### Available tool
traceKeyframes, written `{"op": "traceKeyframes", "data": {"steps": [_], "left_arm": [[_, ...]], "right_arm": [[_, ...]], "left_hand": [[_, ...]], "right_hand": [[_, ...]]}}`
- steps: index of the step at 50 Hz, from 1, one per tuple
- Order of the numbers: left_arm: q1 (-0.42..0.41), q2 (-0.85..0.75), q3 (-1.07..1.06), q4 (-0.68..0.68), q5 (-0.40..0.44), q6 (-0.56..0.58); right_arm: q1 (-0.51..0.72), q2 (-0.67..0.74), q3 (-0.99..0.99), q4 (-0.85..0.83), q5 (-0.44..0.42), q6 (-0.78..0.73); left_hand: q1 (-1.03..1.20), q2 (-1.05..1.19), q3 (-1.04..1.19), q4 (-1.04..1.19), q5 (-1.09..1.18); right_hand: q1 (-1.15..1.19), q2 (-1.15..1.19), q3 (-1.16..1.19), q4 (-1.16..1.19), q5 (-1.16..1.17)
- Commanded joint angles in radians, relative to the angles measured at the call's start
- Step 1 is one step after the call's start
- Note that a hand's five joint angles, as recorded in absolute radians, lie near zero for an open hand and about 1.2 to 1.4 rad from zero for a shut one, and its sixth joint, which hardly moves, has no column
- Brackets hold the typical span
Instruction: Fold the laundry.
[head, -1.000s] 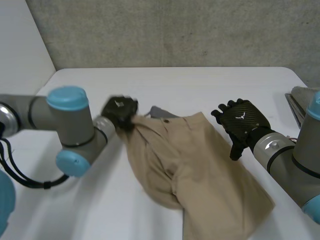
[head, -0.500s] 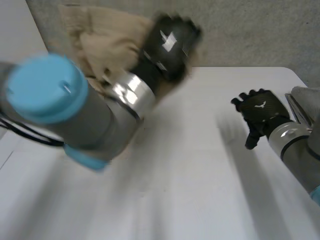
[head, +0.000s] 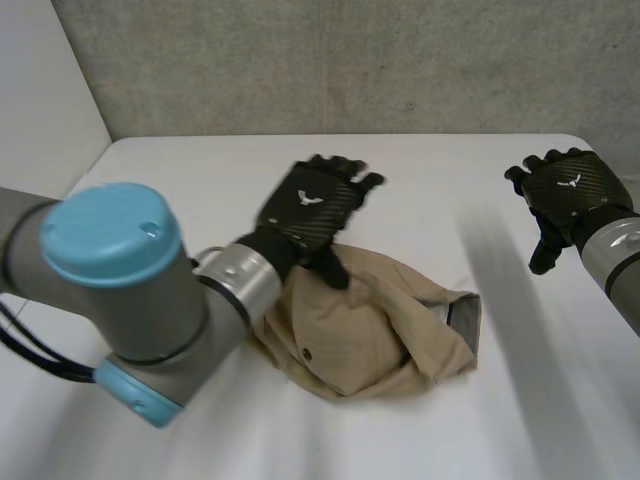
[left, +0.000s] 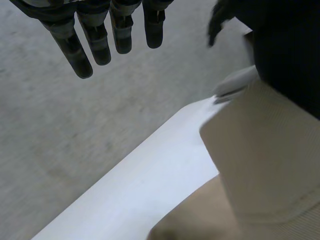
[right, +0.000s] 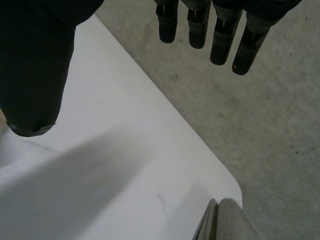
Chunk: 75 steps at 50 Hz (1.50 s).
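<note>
Tan cotton shorts (head: 365, 330) lie bunched in a rumpled heap on the white table (head: 450, 180), directly under the left hand (head: 310, 205). That hand hangs over the heap's far edge with its fingers straight and spread, holding nothing, its thumb down close to the cloth. The heap's long axis runs sideways from the left wrist toward the right hand (head: 570, 190), waistband end that way. The right hand is raised, splayed, empty and well apart, so the left hand looks far better placed to take the cloth.
</note>
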Motion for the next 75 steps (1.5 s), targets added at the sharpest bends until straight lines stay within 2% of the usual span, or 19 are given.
{"op": "traceKeyframes", "data": {"steps": [1, 6, 13, 21, 27, 31, 41, 45, 50, 54, 57, 58, 59, 61, 63, 65, 66, 71, 75], "left_arm": [[0.127, 0.091, -0.109, 0.000, 0.005, -0.001], [0.191, 0.103, -0.132, 0.002, 0.008, -0.002], [0.267, 0.103, -0.139, -0.009, 0.008, -0.004], [0.337, 0.105, -0.129, -0.007, 0.011, -0.047], [0.351, 0.103, -0.127, -0.006, 0.016, -0.068], [0.351, 0.082, -0.127, -0.007, 0.024, -0.064], [0.325, -0.055, -0.087, -0.007, 0.108, -0.024], [0.296, -0.110, -0.057, -0.014, 0.122, 0.045], [0.259, -0.162, -0.032, -0.037, 0.136, 0.107], [0.235, -0.188, -0.021, -0.061, 0.136, 0.122], [0.216, -0.196, -0.017, -0.070, 0.136, 0.122], [0.216, -0.196, -0.014, -0.070, 0.131, 0.122], [0.213, -0.193, -0.011, -0.070, 0.123, 0.122], [0.213, -0.187, -0.009, -0.070, 0.116, 0.122], [0.213, -0.167, -0.006, -0.072, 0.097, 0.122], [0.215, -0.136, -0.007, -0.073, 0.081, 0.122], [0.215, -0.119, -0.009, -0.073, 0.071, 0.120], [0.219, 0.015, -0.038, -0.110, 0.030, 0.108], [0.224, 0.155, -0.058, -0.165, 0.028, 0.101]], "right_arm": [[0.016, -0.111, 0.021, 0.105, -0.058, -0.047], [0.086, -0.147, 0.016, 0.203, -0.150, 0.014], [0.172, -0.148, -0.010, 0.211, -0.141, 0.212], [0.296, -0.106, -0.048, 0.206, -0.140, 0.207], [0.420, 0.046, -0.071, 0.203, -0.114, 0.200], [0.467, 0.088, -0.073, 0.185, -0.072, 0.191], [0.484, 0.114, -0.045, 0.191, 0.078, 0.120], [0.478, 0.077, -0.028, 0.215, 0.078, 0.117], [0.470, 0.059, 0.025, 0.292, 0.038, 0.069], [0.467, 0.053, 0.067, 0.300, 0.020, 0.051], [0.467, 0.053, 0.084, 0.300, 0.005, 0.048], [0.467, 0.054, 0.091, 0.300, -0.002, 0.043], [0.467, 0.054, 0.094, 0.298, -0.005, 0.042], [0.467, 0.054, 0.097, 0.295, -0.009, 0.042], [0.468, 0.056, 0.099, 0.271, -0.028, 0.042], [0.465, 0.057, 0.090, 0.231, -0.038, 0.051], [0.455, 0.060, 0.082, 0.185, -0.038, 0.058], [0.340, 0.037, 0.059, 0.062, -0.034, 0.062], [0.297, -0.059, -0.004, 0.044, -0.031, 0.091]], "left_hand": [[-0.017, -0.028, -0.035, -0.028, -0.051], [-0.017, -0.028, -0.035, -0.028, -0.051], [-0.017, -0.028, -0.035, -0.028, -0.051], [-0.017, -0.028, -0.035, -0.028, -0.051], [-0.017, -0.028, -0.035, -0.028, -0.051], [-0.017, -0.028, -0.035, -0.028, -0.051], [-0.017, -0.028, -0.035, -0.028, -0.051], [-0.010, -0.022, -0.028, -0.021, -0.044], [0.022, 0.011, 0.004, 0.011, -0.012], [0.148, 0.137, 0.130, 0.137, 0.114], [0.395, 0.383, 0.376, 0.383, 0.360], [0.497, 0.485, 0.479, 0.486, 0.463], [0.722, 0.710, 0.703, 0.711, 0.688], [0.993, 0.981, 0.974, 0.982, 0.959], [1.204, 1.192, 1.186, 1.193, 1.170], [1.205, 1.194, 1.187, 1.194, 1.171], [1.205, 1.194, 1.187, 1.194, 1.171], [1.205, 1.194, 1.187, 1.194, 1.171], [1.205, 1.194, 1.187, 1.194, 1.171]], "right_hand": [[0.036, -0.044, -0.041, -0.059, -0.068], [0.036, -0.044, -0.041, -0.059, -0.068], [0.036, -0.044, -0.041, -0.059, -0.068], [0.036, -0.044, -0.041, -0.059, -0.068], [0.036, -0.044, -0.041, -0.059, -0.068], [0.036, -0.044, -0.041, -0.059, -0.068], [0.036, -0.044, -0.041, -0.059, -0.068], [0.036, -0.044, -0.041, -0.059, -0.068], [0.036, -0.044, -0.041, -0.059, -0.068], [0.036, -0.044, -0.041, -0.059, -0.068], [0.036, -0.044, -0.041, -0.059, -0.068], [0.036, -0.044, -0.041, -0.059, -0.068], [0.036, -0.044, -0.041, -0.059, -0.068], [0.036, -0.044, -0.041, -0.059, -0.068], [0.458, 0.378, 0.381, 0.363, 0.354], [1.065, 0.985, 0.988, 0.970, 0.961], [1.256, 1.175, 1.179, 1.160, 1.152], [1.258, 1.177, 1.181, 1.162, 1.154], [1.258, 1.177, 1.181, 1.162, 1.154]]}}
